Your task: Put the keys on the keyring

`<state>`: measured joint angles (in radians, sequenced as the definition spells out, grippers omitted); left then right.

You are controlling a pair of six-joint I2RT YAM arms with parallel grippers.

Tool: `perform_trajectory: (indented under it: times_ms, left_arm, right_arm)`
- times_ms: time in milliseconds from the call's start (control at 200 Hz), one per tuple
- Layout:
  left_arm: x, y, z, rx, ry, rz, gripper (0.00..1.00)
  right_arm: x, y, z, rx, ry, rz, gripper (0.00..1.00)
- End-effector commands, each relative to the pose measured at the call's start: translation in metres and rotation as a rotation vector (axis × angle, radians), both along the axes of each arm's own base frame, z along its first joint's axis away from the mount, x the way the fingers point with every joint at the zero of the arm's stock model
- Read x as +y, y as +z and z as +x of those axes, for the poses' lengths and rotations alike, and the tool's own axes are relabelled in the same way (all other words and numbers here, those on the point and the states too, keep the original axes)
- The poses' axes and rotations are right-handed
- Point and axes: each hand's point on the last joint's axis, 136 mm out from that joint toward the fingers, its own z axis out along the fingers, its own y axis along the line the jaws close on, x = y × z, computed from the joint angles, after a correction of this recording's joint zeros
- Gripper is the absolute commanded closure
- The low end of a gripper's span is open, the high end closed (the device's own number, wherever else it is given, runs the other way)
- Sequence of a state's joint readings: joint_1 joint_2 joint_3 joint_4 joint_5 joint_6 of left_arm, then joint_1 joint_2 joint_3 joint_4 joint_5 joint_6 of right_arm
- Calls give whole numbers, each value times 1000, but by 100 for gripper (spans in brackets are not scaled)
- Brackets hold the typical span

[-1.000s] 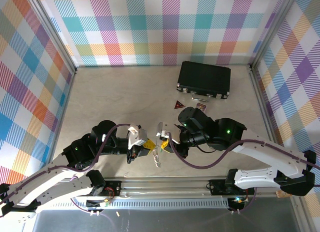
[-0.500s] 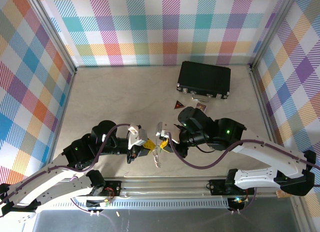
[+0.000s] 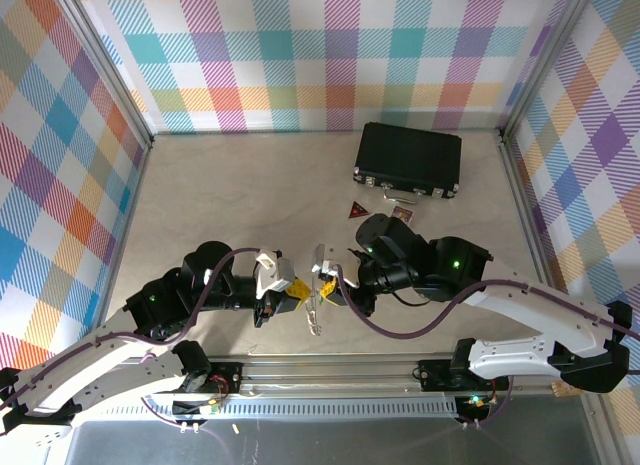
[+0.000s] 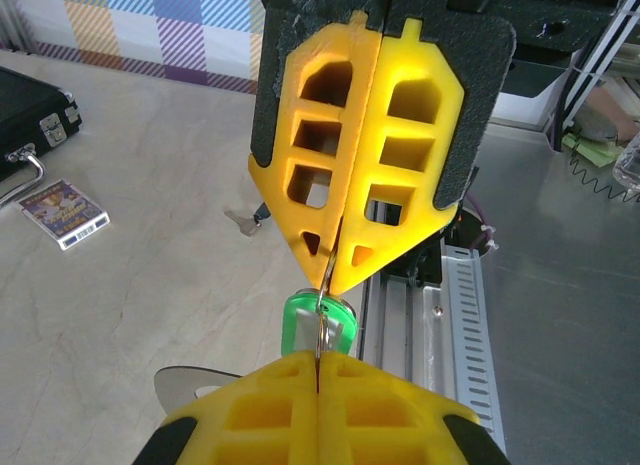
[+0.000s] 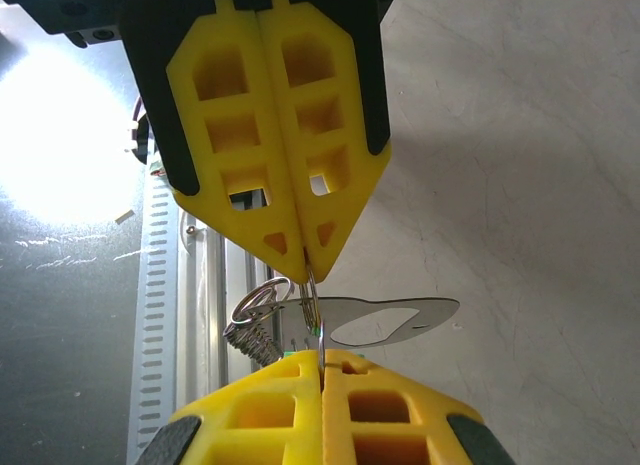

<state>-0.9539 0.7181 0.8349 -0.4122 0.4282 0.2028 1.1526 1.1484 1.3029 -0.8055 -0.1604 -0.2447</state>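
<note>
Both claws unchanged over the last second: left gripper point(image 4: 318, 363) stays clenched on the keyring point(image 5: 255, 320) wire, right gripper point(image 5: 322, 360) on the wire too, tip to tip above the table point(image 3: 230, 185) near its front edge (threading apparently stalled, or proceeding very finely).

Very little differs from a second ago. Seen from above, the left gripper point(image 3: 303, 297) has kept its distance from the front rail point(image 3: 330, 370), and the white housing behind its fingers still sits just as high in the view. Its yellow fingertips point(image 3: 296, 290) are no closer to the right gripper point(image 3: 322, 285). The hanging metal piece point(image 3: 315, 323) between the two tips has swung a trace to one side. This shift is so slight that its direction is hard to tell for certain
</note>
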Motion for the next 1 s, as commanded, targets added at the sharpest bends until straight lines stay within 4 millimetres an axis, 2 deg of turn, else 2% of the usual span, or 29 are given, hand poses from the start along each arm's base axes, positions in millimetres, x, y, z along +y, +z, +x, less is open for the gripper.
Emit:
perform_trajectory:
  times_ms: [0, 995]
  left_arm:
    - [-2, 22, 1, -58, 2, -59, 100]
    - [-2, 24, -2, -58, -15, -67, 100]
  right_arm:
    - [-3, 0, -6, 16, 8, 7, 100]
    - [-3, 2, -4, 11, -5, 17, 100]
